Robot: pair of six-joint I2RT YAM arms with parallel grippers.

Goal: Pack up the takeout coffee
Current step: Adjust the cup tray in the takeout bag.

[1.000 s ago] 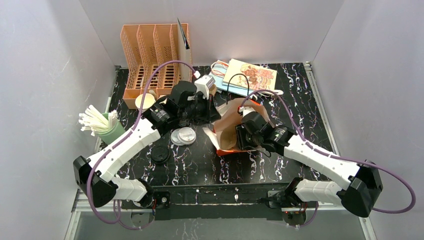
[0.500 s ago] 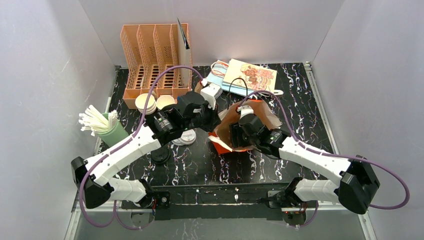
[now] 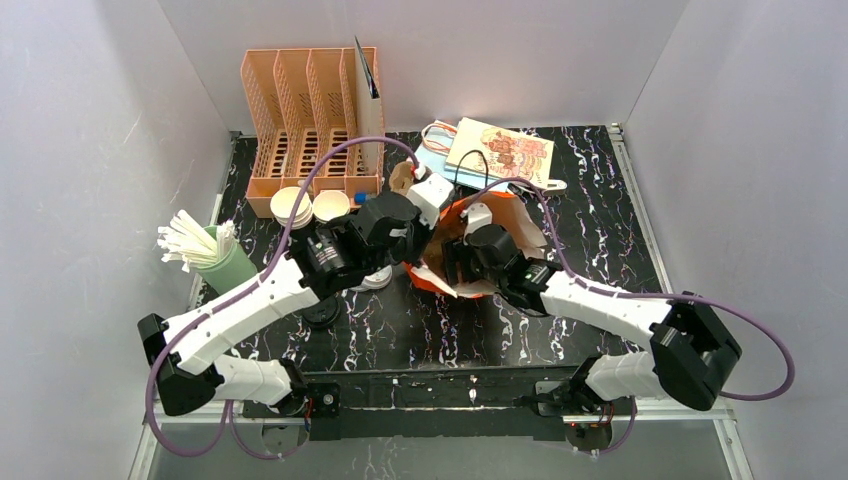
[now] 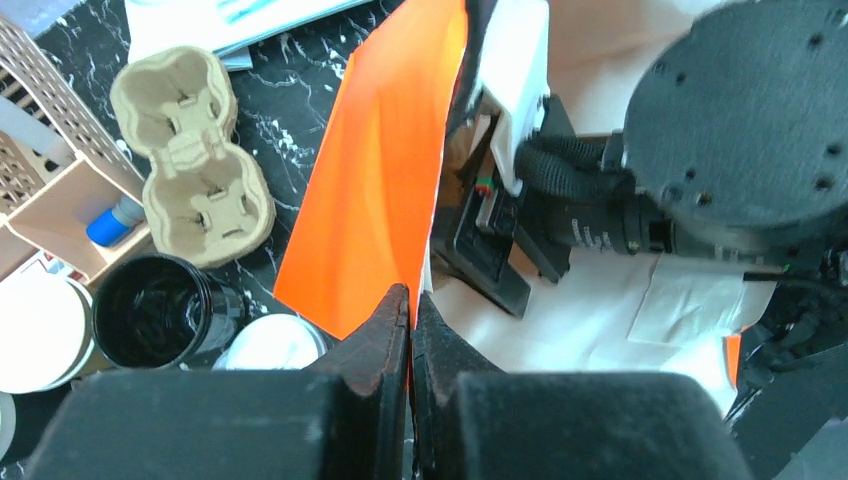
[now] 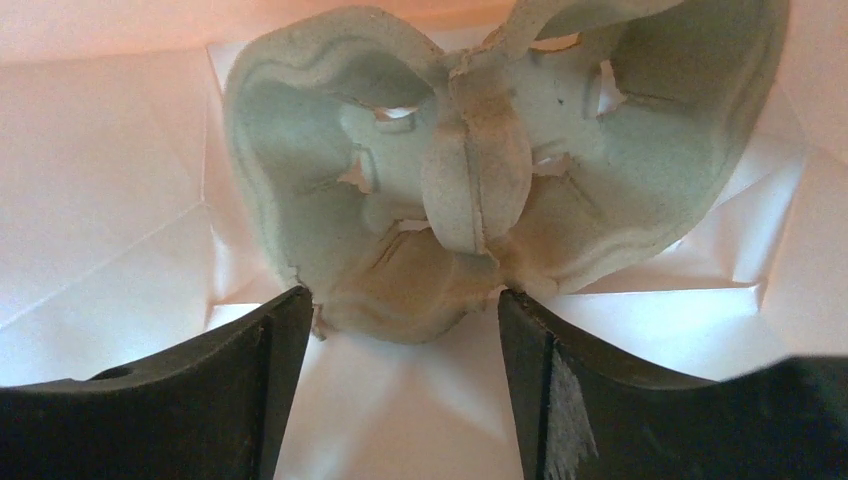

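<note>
Left tool (image 4: 410, 300) is clamped shut on the rim of the orange paper bag (image 4: 380, 180). Both my fingers pinch that edge, orange outside and white inside, holding the mouth up.

Right tool (image 5: 402, 300) is down inside the same bag with its jaws spread wide and not squeezing anything. The pale moulded pulp cup carrier (image 5: 480, 160) lies on the white bag floor right ahead of me. Its near edge sits between my fingertips, and I cannot tell whether they brush it.

The small brown kraft-paper cup (image 3: 330, 204) is outside the bag. It stands upright on the black marbled surface (image 3: 400, 320), just in front of the peach slotted plastic rack (image 3: 310, 110), showing its white inside. A stack of black cups stands right beside it, on the left.

From my left wrist I see a tan two-cup pulp tray (image 4: 190, 170) lying on the surface next to the bag. A black paper cup (image 4: 150, 310) is pressed against its near end, open top up.
</note>
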